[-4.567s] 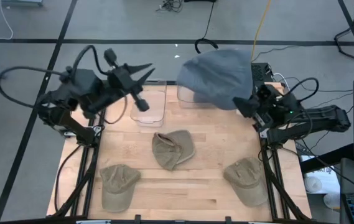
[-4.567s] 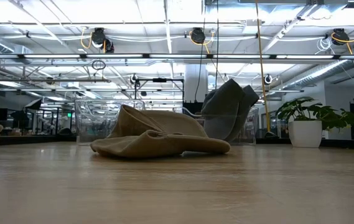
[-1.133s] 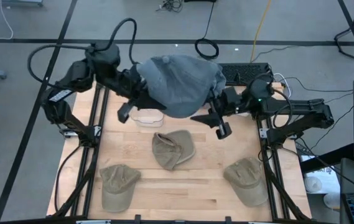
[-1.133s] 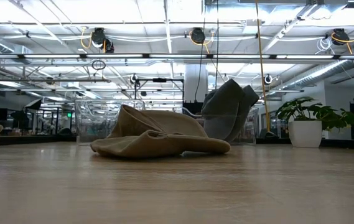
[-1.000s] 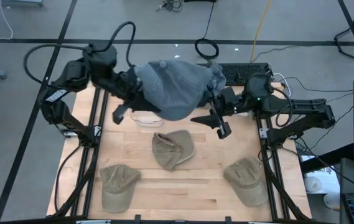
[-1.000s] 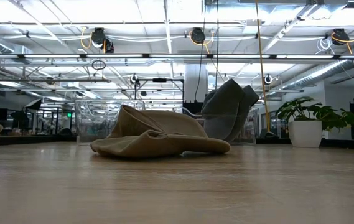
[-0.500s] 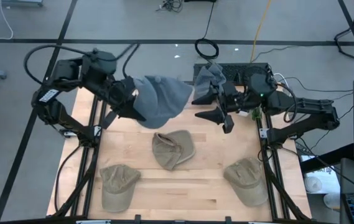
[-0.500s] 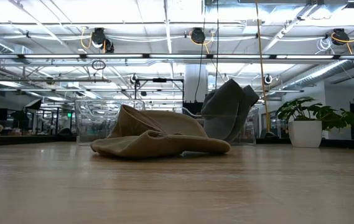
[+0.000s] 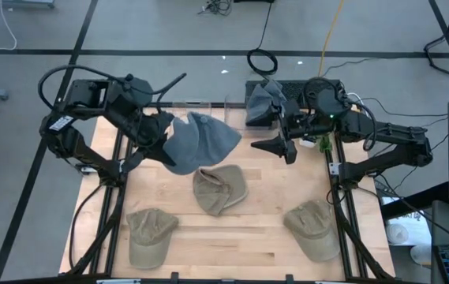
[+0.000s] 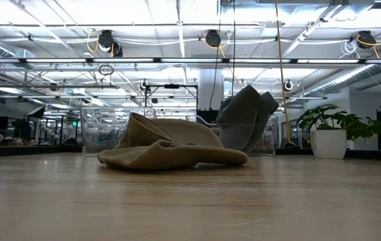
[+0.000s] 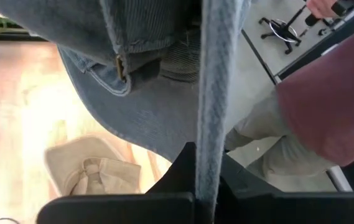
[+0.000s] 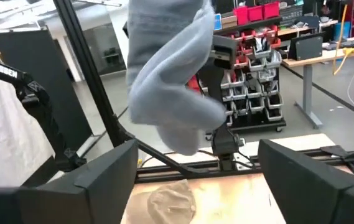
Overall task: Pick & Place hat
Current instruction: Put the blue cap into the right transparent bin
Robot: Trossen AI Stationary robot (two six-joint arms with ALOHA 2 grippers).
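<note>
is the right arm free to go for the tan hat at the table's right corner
Probably yes. The right gripper is open and empty, the tan hat lies uncovered on its side of the table, and the left gripper holding the blue hat is well clear.

Grey-blue hat [image 9: 196, 140], tan caps [image 9: 219, 189], pale wooden table [image 9: 256, 237].

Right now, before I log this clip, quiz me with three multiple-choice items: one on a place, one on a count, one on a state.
1. Where is the grey-blue hat?
A. hanging from the left gripper
B. flat on the table
C. on the floor

2. How many tan caps lie on the table?
A. one
B. three
C. five

3. How do the right gripper's jaws stand?
A. clamped on a tan cap
B. open, holding nothing
C. shut on the hat

Key: 1 A, the hat hangs from the shut left jaws; 2 B, the high view shows three; 3 B, the right wrist view shows them apart.
</note>
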